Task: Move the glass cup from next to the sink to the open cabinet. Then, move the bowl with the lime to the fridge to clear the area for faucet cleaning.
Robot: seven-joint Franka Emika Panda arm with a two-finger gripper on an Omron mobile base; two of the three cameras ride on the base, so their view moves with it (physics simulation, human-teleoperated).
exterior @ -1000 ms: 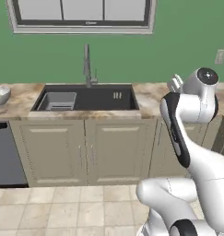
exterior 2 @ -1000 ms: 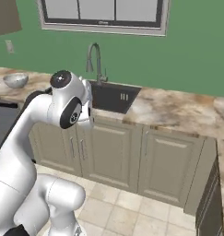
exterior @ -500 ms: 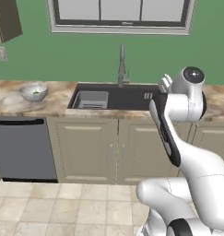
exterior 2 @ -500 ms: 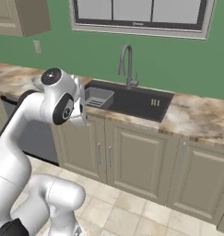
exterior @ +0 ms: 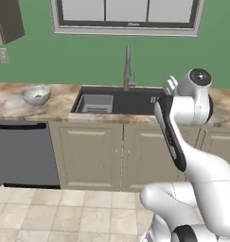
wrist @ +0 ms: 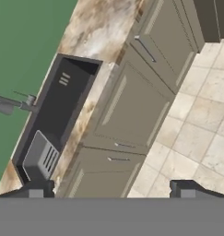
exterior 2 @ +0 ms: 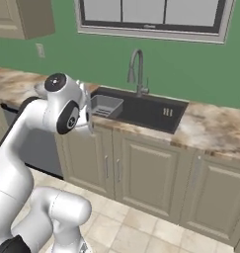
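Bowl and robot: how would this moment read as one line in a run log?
bowl: on counter left of sink, lime inside | fingers: open, holding nothing | faucet: behind sink

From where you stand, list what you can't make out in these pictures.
- Cabinet: cut off by the top left corner of the left base view; its inside and shelf can't be seen.
- Bowl: small in the left base view; a green speck inside is probably the lime, too small to be sure.
- Sink: the arm covers its left end in the right base view.
- Faucet: the spout is cut off by the hand view's left edge.
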